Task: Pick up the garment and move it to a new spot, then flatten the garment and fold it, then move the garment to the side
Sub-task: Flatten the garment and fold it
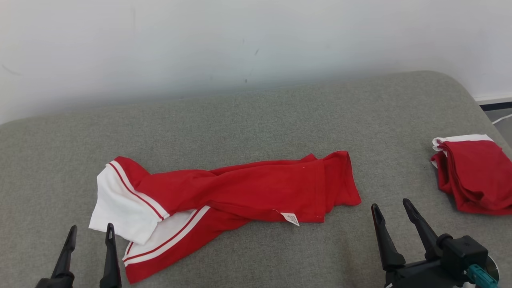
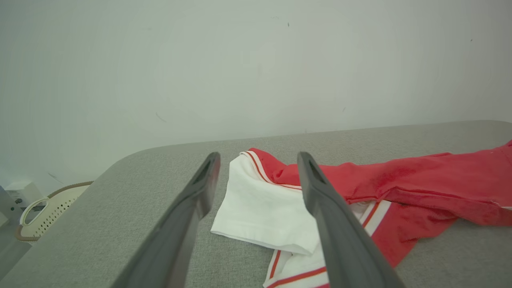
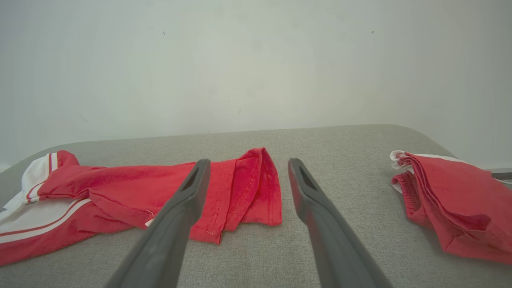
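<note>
"Head view: garment [image 1: 240,192] lies twisted at centre; your left gripper [image 1: 91,227] at 7 o'clock and right gripper [image 1: 391,204] at 5 stand spread, empty."

"Pinch its 9 and 3 o'clock ends. Layers there look doubled, perhaps, so lift evenly."

You are working in a plain indoor room laid out for folding laundry, though whether it is a home or a test room you cannot tell. A broad padded surface [image 1: 256,120] covered in grey woven cloth, with rounded corners, stands against a bare white wall [image 1: 160,40] that carries a few small scuff marks [image 1: 256,51]. At the far right, a dark strip [image 1: 496,106] runs along the foot of that wall. Off the left edge, lower down, sits a cream perforated laundry basket [image 2: 56,206] with a brown rim. A crumpled red and white garment [image 1: 240,188] lies mid-surface, and a folded red one [image 1: 476,176] lies at the right edge.
</note>
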Tool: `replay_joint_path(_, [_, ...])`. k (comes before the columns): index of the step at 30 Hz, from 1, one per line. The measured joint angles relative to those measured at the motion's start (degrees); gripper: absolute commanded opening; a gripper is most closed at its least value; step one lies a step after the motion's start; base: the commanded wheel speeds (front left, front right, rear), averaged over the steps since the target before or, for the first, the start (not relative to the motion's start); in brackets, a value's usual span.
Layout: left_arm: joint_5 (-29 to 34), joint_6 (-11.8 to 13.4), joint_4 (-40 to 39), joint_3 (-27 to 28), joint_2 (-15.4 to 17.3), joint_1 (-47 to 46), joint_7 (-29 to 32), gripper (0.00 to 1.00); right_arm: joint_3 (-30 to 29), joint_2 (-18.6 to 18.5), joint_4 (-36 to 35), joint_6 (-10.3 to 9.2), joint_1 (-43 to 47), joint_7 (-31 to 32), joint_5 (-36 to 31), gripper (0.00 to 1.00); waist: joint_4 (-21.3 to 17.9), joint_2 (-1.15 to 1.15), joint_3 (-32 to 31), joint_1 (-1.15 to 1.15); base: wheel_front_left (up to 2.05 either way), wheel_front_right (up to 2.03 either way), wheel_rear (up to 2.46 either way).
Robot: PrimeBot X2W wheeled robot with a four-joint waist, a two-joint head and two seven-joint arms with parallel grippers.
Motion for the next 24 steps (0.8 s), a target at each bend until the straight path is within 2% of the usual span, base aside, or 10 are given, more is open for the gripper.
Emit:
replay_joint_path(11, [-0.03, 0.34, -0.46, -0.46, 0.09, -0.11, 0.56, 1.00, -0.33, 0.10, -0.54, 0.00, 0.34, 0.40, 0.16, 1.00, 0.77, 0.00, 0.82, 0.00, 0.00, 0.00, 0.00])
replay_joint_path(16, [-1.83, -0.09, -0.01, 0.91, 0.99, -2.91, 1.62, 1.00, -0.51, 0.13, -0.88, 0.00, 0.10, 0.40, 0.24, 1.00, 1.27, 0.00, 1.83, 0.00, 0.00, 0.00, 0.00])
replay_joint_path(24, [-6.68, -5.47, 7.80, 2.58, 5.26, -11.31, 7.82, 1.00, 0.26, -0.47, -1.27, 0.00, -1.96, -0.14, 1.04, 1.00, 1.42, 0.00, 5.20, 0.00, 0.00, 0.00, 0.00])
